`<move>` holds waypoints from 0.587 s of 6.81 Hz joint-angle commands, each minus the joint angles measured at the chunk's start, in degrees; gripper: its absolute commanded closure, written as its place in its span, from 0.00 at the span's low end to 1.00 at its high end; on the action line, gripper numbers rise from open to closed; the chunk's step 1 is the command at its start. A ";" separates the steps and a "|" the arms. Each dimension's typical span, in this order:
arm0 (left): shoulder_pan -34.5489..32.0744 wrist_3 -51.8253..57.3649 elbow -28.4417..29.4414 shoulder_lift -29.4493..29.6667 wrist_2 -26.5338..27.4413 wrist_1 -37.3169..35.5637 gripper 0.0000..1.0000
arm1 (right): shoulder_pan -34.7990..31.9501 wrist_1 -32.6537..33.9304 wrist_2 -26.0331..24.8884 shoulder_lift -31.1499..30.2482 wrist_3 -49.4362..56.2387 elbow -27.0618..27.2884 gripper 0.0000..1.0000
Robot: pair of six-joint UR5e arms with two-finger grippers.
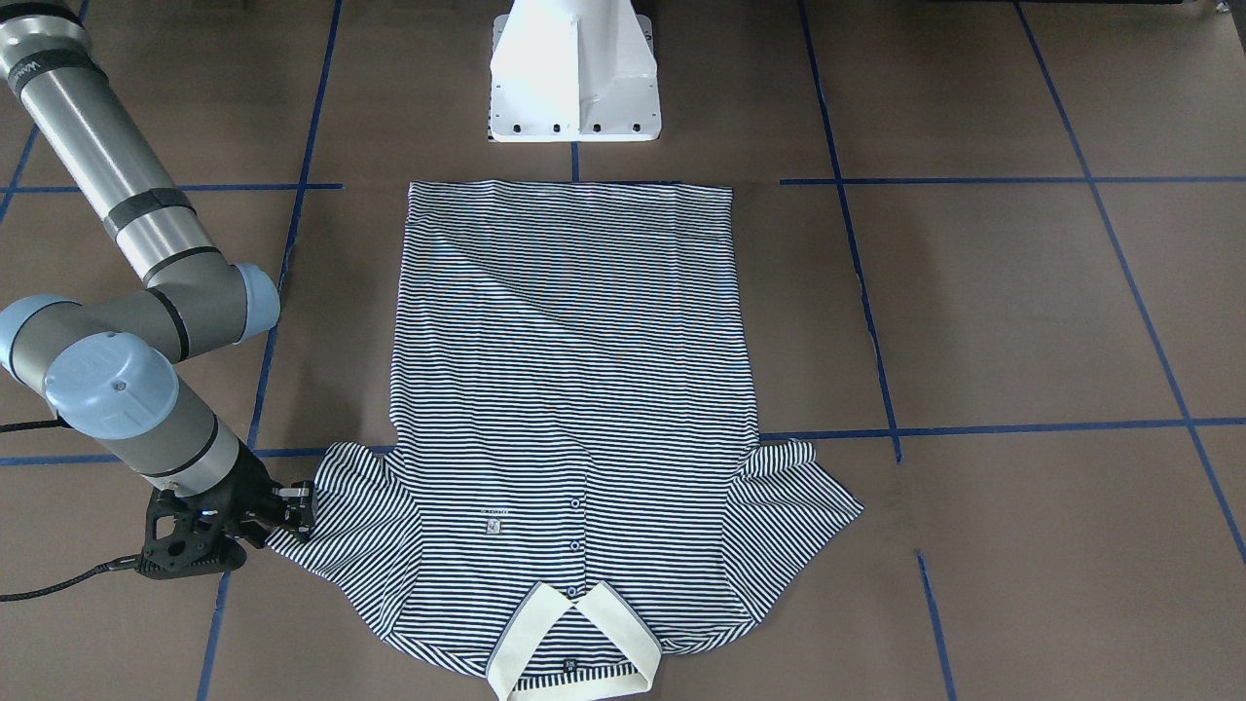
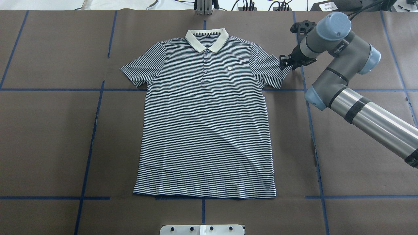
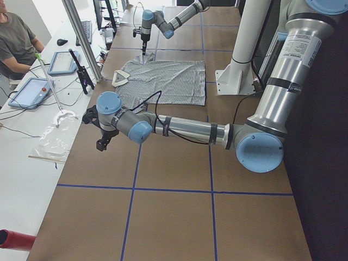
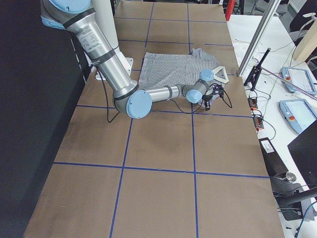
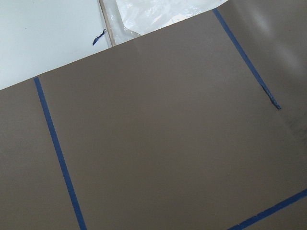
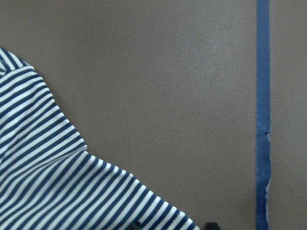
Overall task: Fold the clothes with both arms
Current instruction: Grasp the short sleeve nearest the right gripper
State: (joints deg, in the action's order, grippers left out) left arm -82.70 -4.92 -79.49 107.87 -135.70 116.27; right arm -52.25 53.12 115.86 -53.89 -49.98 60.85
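**Right arm (image 1: 127, 389) at the sleeve hem of a flat-laid polo shirt (image 1: 574, 389)**

Front-facing view: grey tube and light-blue joint caps reach in from the far left corner. The black right gripper (image 1: 302, 511) touches the hem of one short sleeve. The shirt lies face up and flat, in thin navy-and-white stripes. Its cream collar (image 1: 574, 643) is nearest the camera and its bottom hem lies toward the white pedestal (image 1: 574, 68). Small dark buttons and a chest patch (image 1: 494, 527) show.

Overhead view: the shirt sits centred on the matte brown table (image 2: 49, 130), which is gridded with blue tape (image 2: 93, 130). Both sleeves are spread.

Left side view: this view alone shows the left arm (image 3: 185, 129), stretched high over bare table well apart from the shirt. I cannot tell whether the left gripper (image 3: 102, 143) is open or closed. A seated person (image 3: 16, 41) is at a white bench (image 3: 22, 163).

Right side view: the right gripper is at the sleeve on the bench side.

Left wrist view: brown surface, tape, a white bench edge and clear plastic (image 5: 153, 14).

Right wrist view: two dark fingertips (image 6: 211, 225) stand apart at the lower edge with the striped sleeve corner (image 6: 48, 182) between them. The claw is parted and not clamped.
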 commanded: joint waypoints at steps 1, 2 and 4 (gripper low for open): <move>0.00 0.00 0.30 0.32 0.00 -0.07 0.00 | -0.22 0.06 0.16 1.50 -0.55 0.84 1.00; 0.00 0.00 0.21 0.32 0.00 -0.07 0.00 | -0.22 0.14 0.51 1.51 -0.90 1.72 1.00; 0.00 0.00 0.21 0.32 0.00 -0.16 0.00 | -0.14 0.32 1.82 0.90 -1.52 4.43 1.00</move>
State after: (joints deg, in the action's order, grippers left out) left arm -82.70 -4.92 -79.28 108.19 -135.70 116.13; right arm -52.44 53.30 117.00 -52.60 -51.01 63.79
